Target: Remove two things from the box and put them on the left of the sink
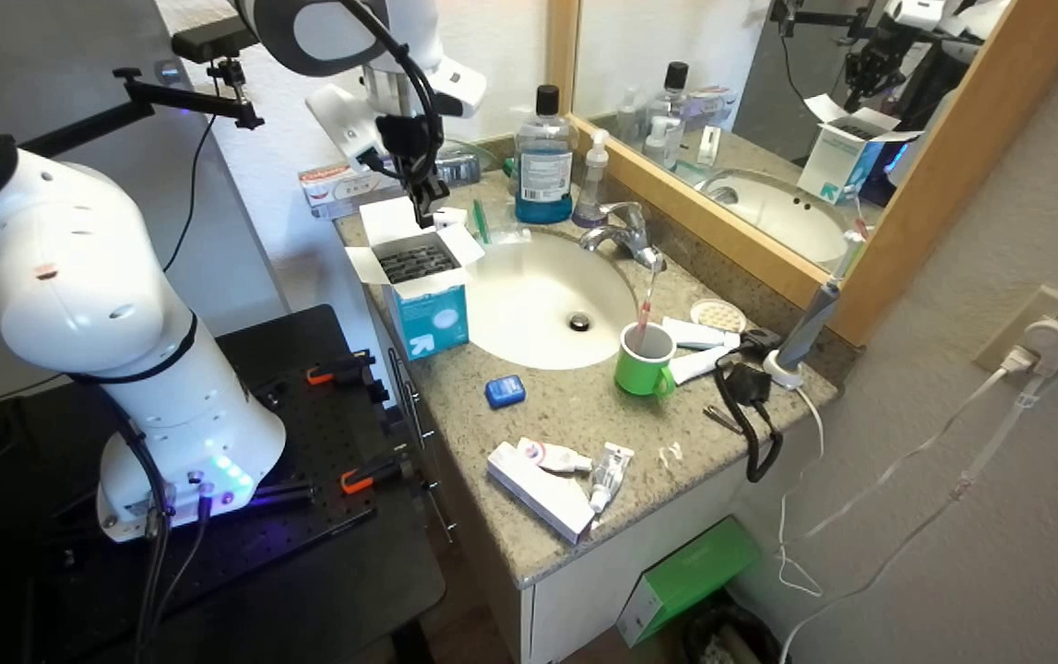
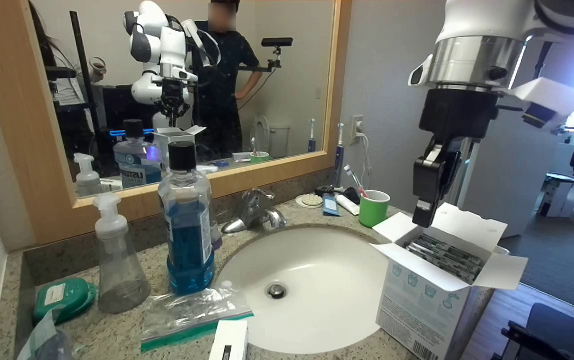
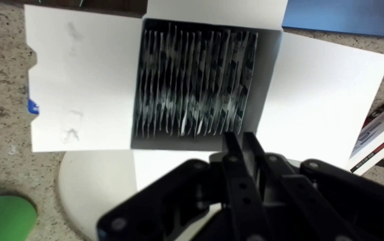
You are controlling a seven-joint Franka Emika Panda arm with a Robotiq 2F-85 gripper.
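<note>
The white and teal box [image 1: 436,318] stands upright with its flaps open beside the sink [image 1: 529,314]. It also shows in an exterior view [image 2: 417,310] and in the wrist view [image 3: 84,80]. A tight row of thin dark packets [image 3: 195,83] stands inside it; the packets show in both exterior views [image 1: 413,263] [image 2: 444,257]. My gripper [image 3: 240,137] points down over the box's edge, near the row's end. Its fingers are a narrow gap apart with nothing between them. In both exterior views the fingertips [image 1: 427,210] [image 2: 423,217] are at flap height, above the packets.
A mouthwash bottle [image 2: 189,240], a soap pump bottle [image 2: 119,260] and a faucet [image 2: 254,215] stand around the sink. A plastic bag [image 2: 191,315] lies beside it. A green cup [image 1: 644,369], blue floss box [image 1: 505,391] and toothpaste tubes [image 1: 610,475] are on the counter.
</note>
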